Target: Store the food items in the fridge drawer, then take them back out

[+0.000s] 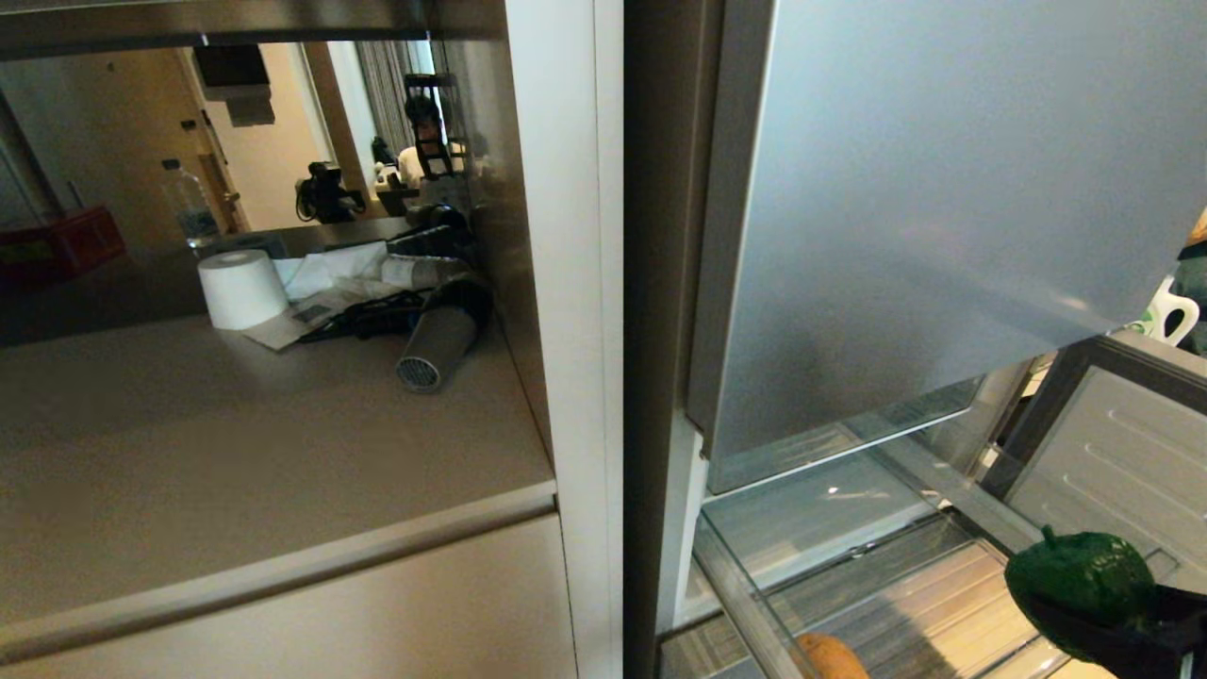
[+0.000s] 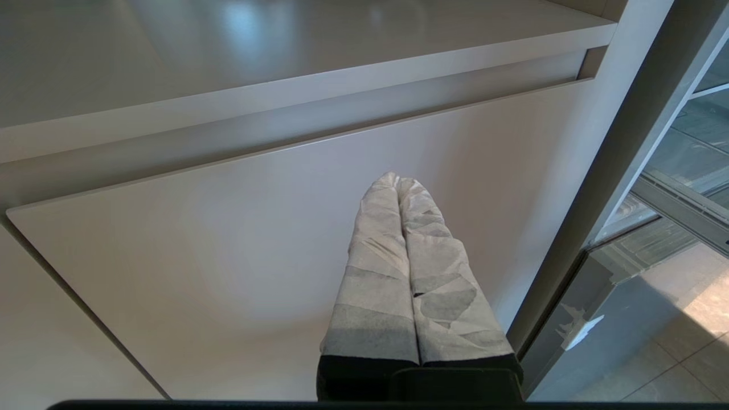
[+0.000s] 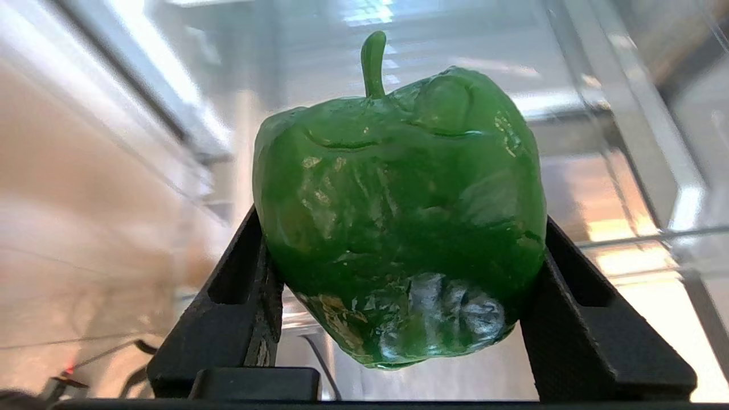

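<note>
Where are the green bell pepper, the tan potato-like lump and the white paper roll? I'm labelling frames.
glossy green bell pepper (image 3: 398, 216): right wrist view, front skin.
tan-yellow potato-like lump (image 1: 832, 657): head view, visible top.
white paper roll (image 1: 241, 288): head view, side wall.

The pepper (image 3: 398, 216) is a glossy bright green with a matching green stem, shiny pale highlights near its bottom; the right end effector (image 3: 398, 319) gripping it is plain matte black; the left end effector (image 2: 411, 273) has fingers wrapped in whitish tape with grey patches, black at the base; the potato (image 1: 832, 657) is tan-orange; the fridge door (image 1: 943, 189) is frosted silver-grey; the counter (image 1: 236, 453) is flat beige-grey; the paper roll (image 1: 241, 288) is plain white; the hair dryer (image 1: 438, 335) is black with a grey barrel and a mesh-patterned nozzle; the cabinet front (image 2: 228, 228) is off-white.
</note>
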You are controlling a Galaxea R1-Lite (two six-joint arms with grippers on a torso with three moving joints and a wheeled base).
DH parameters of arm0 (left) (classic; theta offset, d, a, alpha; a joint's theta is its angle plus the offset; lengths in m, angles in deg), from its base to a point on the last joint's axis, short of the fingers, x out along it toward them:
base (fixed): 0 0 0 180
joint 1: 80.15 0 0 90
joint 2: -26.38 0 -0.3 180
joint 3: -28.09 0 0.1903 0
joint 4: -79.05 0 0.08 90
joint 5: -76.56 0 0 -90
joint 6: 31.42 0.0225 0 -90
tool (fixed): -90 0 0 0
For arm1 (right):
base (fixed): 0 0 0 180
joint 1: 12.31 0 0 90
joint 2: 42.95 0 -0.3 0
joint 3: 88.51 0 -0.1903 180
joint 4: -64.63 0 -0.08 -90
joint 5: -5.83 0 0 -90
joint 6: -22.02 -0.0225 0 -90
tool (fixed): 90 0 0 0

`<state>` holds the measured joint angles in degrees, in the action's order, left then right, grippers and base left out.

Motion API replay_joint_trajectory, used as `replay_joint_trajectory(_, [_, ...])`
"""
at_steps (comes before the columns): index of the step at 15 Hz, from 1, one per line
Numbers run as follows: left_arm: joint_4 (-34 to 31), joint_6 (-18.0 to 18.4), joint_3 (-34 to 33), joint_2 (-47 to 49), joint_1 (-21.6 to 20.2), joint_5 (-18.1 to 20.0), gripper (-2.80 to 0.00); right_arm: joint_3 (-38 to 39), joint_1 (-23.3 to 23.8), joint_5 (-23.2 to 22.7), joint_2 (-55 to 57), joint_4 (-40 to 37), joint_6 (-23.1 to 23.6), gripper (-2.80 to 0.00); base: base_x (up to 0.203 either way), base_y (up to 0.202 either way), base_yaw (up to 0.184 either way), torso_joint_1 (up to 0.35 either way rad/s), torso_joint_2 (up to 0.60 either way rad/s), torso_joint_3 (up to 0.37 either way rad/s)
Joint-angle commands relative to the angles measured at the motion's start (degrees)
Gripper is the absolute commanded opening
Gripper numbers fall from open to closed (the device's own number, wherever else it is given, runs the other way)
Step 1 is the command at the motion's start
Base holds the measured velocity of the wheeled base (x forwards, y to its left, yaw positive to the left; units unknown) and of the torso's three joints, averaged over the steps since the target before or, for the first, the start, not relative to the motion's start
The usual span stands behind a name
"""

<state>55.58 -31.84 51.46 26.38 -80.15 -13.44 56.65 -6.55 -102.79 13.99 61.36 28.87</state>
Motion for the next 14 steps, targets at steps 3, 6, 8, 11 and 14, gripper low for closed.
replay_joint_trajectory(3, [0.01, -0.02, 0.00, 0.00, 0.00, 0.00, -2.80, 2.79, 0.04, -2.35, -10.75, 0.12, -2.68, -2.80, 0.000, 0.000, 0.000, 0.000, 0.00, 0.000])
replay_joint_trajectory(6, [0.01, -0.02, 0.00, 0.00, 0.00, 0.00, -2.80, 4.71, 0.03, -2.46, -17.55, -0.14, -3.79, -2.80, 0.000, 0.000, 0.000, 0.000, 0.00, 0.000])
replay_joint_trajectory(8, [0.01, -0.02, 0.00, 0.00, 0.00, 0.00, -2.80, 5.53, 0.05, -2.40, -20.64, -2.84, -3.94, -2.80, 0.000, 0.000, 0.000, 0.000, 0.00, 0.000])
replay_joint_trajectory(11, [0.01, -0.02, 0.00, 0.00, 0.00, 0.00, -2.80, 6.42, 0.05, -2.39, -22.05, -4.54, -3.95, -2.80, 0.000, 0.000, 0.000, 0.000, 0.00, 0.000])
replay_joint_trajectory(14, [0.01, -0.02, 0.00, 0.00, 0.00, 0.00, -2.80, 7.17, 0.05, -2.30, -22.05, -4.63, -4.09, -2.80, 0.000, 0.000, 0.000, 0.000, 0.00, 0.000])
